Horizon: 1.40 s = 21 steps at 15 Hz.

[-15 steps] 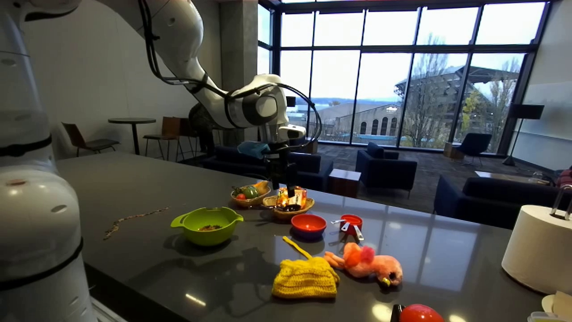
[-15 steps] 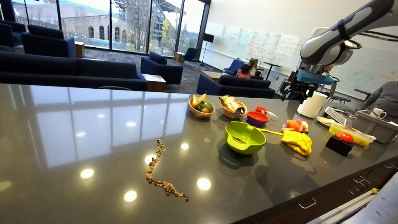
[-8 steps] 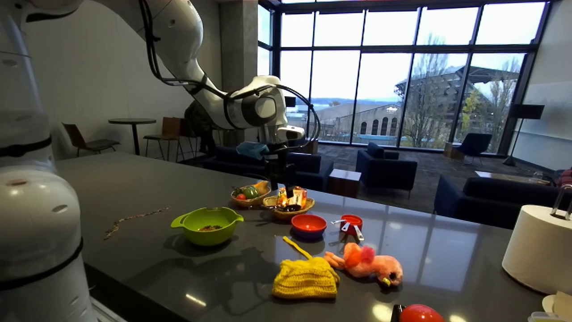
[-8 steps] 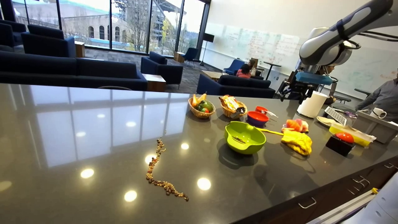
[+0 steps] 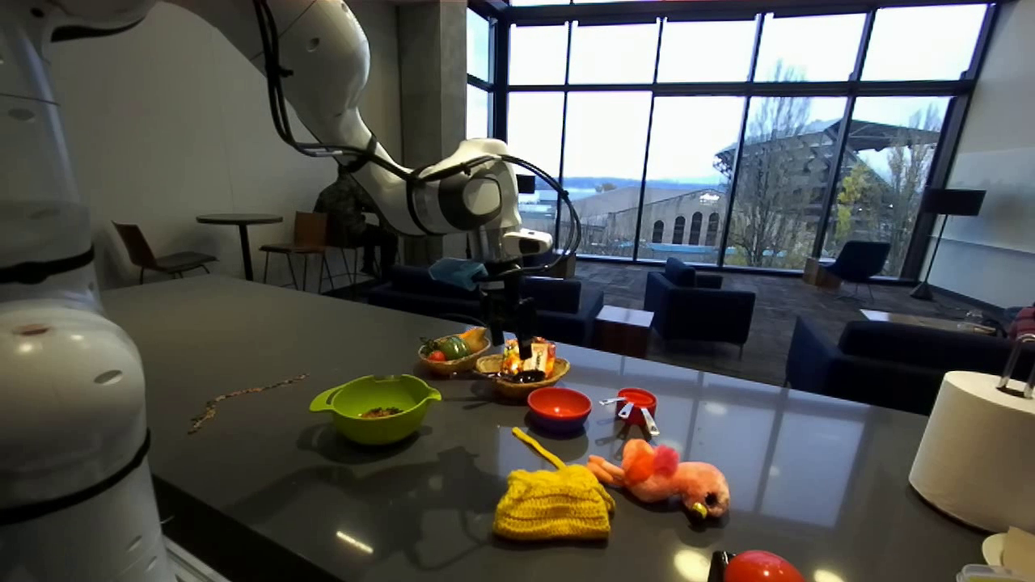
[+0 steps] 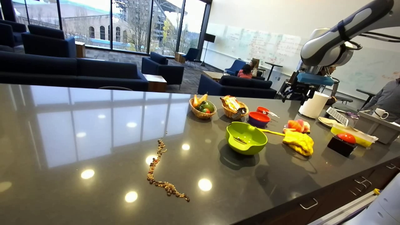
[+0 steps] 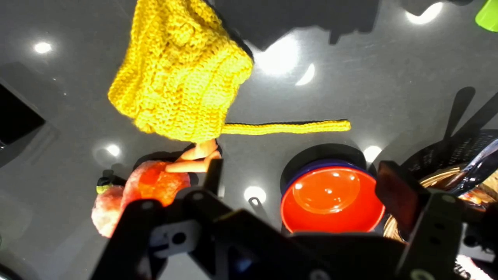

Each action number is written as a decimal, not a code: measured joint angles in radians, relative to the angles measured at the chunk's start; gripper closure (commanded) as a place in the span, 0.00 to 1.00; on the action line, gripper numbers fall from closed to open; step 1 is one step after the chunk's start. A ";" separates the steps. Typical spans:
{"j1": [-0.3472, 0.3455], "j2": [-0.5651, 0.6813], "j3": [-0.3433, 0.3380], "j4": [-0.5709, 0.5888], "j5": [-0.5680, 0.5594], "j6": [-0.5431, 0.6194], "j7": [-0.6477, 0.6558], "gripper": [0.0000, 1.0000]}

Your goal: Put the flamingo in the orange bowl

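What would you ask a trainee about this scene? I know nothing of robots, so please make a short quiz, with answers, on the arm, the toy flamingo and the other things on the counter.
1. True or false: the gripper is open, and the flamingo lies on the counter, outside the orange bowl.
2. Which lies nearest the flamingo? (A) green bowl (B) yellow knitted item (C) paper towel roll
3. How many wicker baskets stand on the counter?

Key: 1. True. 2. B, right by its legs. 3. Two.
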 measured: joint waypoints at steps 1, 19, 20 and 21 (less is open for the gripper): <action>-0.002 0.011 -0.006 0.010 0.000 -0.002 -0.005 0.00; -0.077 0.415 -0.165 0.419 0.127 -0.095 -0.086 0.00; -0.078 0.430 -0.171 0.426 0.133 -0.095 -0.073 0.00; -0.081 0.445 -0.173 0.433 0.141 -0.095 -0.064 0.00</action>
